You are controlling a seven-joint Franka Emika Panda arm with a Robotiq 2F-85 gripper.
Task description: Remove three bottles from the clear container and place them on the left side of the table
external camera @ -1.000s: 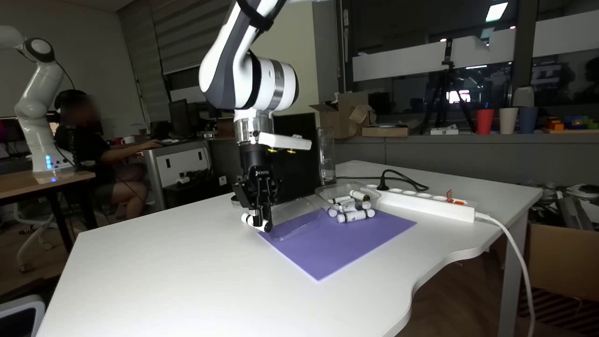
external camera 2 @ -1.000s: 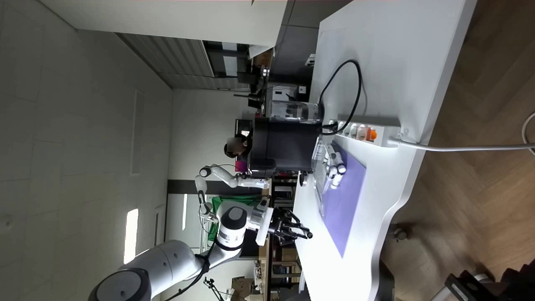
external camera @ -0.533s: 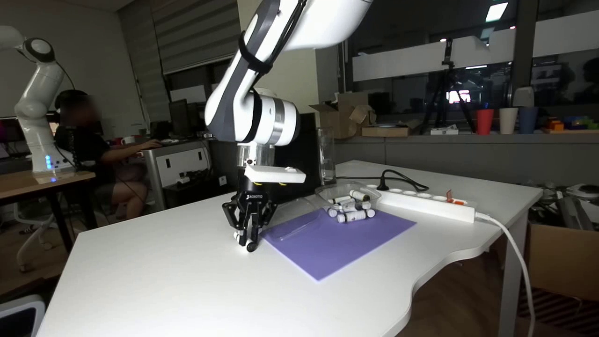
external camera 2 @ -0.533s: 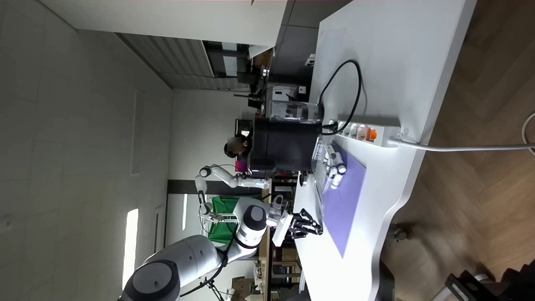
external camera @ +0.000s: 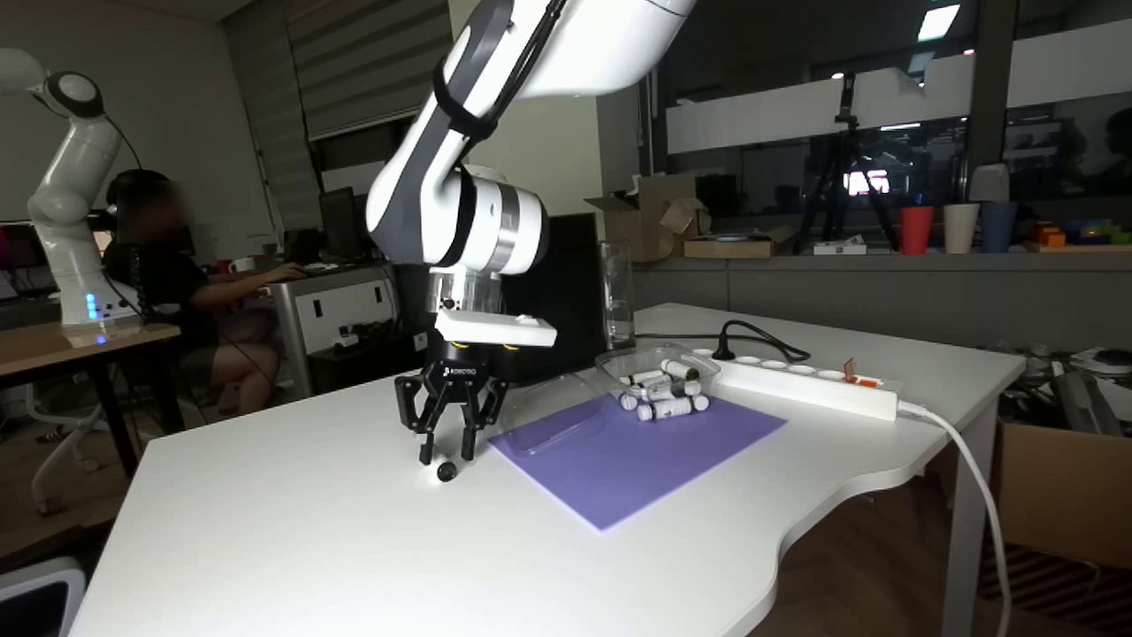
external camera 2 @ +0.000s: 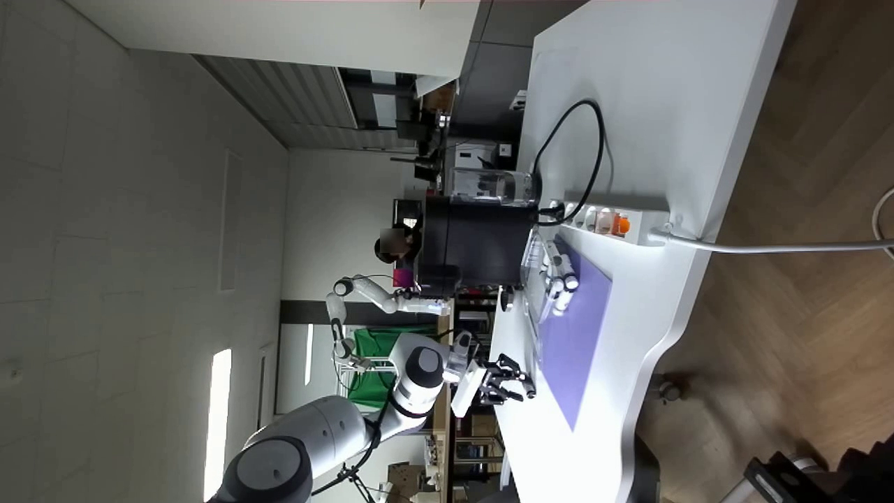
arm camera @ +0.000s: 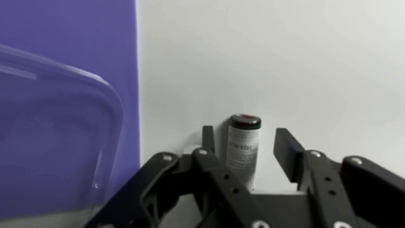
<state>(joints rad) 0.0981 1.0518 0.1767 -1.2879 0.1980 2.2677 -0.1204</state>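
Observation:
A whitish bottle (arm camera: 243,148) with a dark cap lies on the white table (arm camera: 284,63), just left of the purple mat in an exterior view. My gripper (external camera: 447,448) stands open over it, one finger on each side, with gaps visible between the bottle and both pads in the wrist view. The bottle's dark cap (external camera: 447,471) faces forward in an exterior view. Several other bottles (external camera: 672,389) are heaped at the clear container (external camera: 613,364); whether all lie inside is hard to tell through the plastic. In an exterior view the fingers (external camera 2: 529,388) partly hide the released bottle.
A purple mat (external camera: 637,469) holds a flat clear plastic piece (arm camera: 115,95) close to the gripper. Behind stands a tall black machine (external camera: 562,301) beside a clear cylinder (external camera: 617,296). A white power strip (external camera: 805,389) with cables runs along the right.
The gripper came down and forward with the bottle, away from the mat. Within the last half second its fingers spread apart, and the bottle now rests on the table between them.

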